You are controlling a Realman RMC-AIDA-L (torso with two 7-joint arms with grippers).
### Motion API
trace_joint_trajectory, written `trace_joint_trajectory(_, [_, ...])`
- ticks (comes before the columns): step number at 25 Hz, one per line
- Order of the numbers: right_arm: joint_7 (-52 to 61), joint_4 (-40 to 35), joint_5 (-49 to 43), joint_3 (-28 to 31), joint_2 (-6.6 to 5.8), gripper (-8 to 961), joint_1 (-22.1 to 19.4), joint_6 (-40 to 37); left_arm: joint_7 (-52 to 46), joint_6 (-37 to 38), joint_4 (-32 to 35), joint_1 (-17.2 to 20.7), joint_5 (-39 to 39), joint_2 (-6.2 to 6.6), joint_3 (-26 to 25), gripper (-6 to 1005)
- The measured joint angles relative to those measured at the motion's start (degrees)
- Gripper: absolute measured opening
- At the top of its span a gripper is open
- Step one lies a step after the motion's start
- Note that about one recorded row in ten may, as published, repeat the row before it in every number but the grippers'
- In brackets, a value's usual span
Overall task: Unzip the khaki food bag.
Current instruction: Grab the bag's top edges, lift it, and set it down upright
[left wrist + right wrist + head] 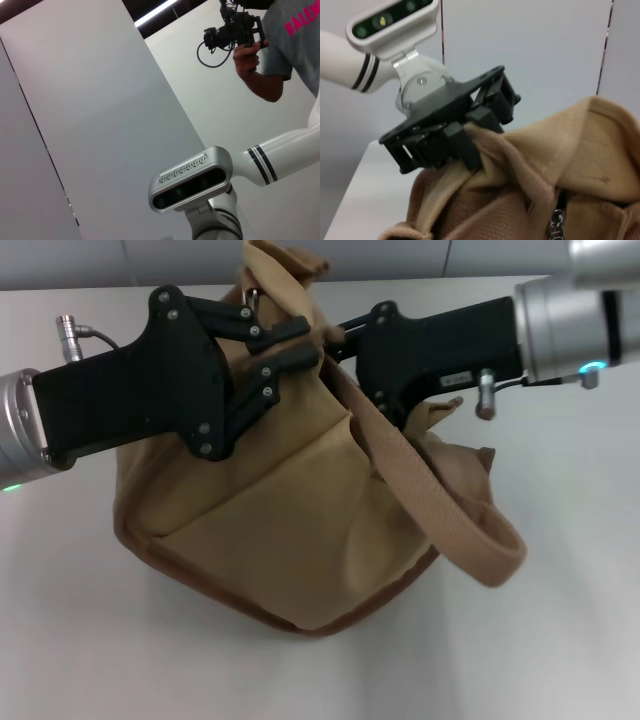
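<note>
One khaki food bag (290,530) sits on the white table (560,620), slumped and tilted, its base nearest the robot and its top toward the far edge. One wide webbing handle (440,510) loops down over its right side; a second handle cannot be made out. One silver zipper pull (556,220) shows in the right wrist view, hanging on the seam at the bag's top; how far the zip is drawn cannot be told.

Two grippers are at the bag's upper part. The left gripper (290,345) enters from the left; its fingers (470,145) are pinched closed on a fold of the bag's top fabric. The right gripper (335,335) enters from the right, its tips buried against the bag top; whether it is open or closed, I cannot tell.

A small label on the right gripper body is unreadable. Beyond, the left wrist view shows one person (280,55) holding a camera (232,30), shirt lettering cut off.
</note>
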Motion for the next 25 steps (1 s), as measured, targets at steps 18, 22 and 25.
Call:
trace_joint_trajectory(18, [-5.0,-1.0,6.0,-8.9,0.47,241,-3.0,12.2,-0.1,0.0,0.0,-0.6,0.1,0.05,-0.4,197])
trace_joint_trajectory(22, [-7.2,-1.3,7.0,-9.6,0.47,91,-3.9,12.9,0.1,0.0,-0.1,-0.4,0.0,0.05,-0.7,199])
trace_joint_trajectory(25, [-10.9,-1.3,9.8,-9.7,0.46,24,-5.6,12.7,0.3,-0.3,-0.2,-0.3,-0.3,0.03,-1.1,200])
